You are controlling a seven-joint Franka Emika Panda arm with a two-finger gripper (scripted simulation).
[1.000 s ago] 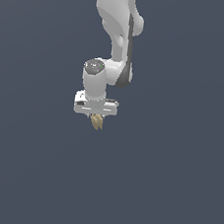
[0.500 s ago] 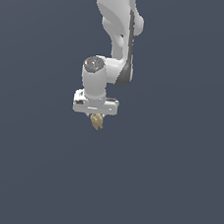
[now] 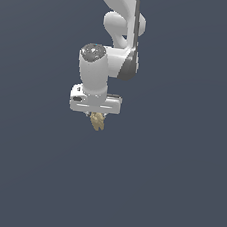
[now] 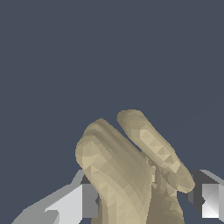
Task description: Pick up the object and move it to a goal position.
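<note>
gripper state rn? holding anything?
Gripper: closed on the tan object, jaws on either side of it; the object hangs below the hand in the exterior view.

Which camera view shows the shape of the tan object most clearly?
The wrist view shows it best: the tan object fills much of that picture, so its lumpy, ridged lobes are clear between the fingers of the gripper. In the exterior view the object is only a tiny tan tip under the white hand.
</note>
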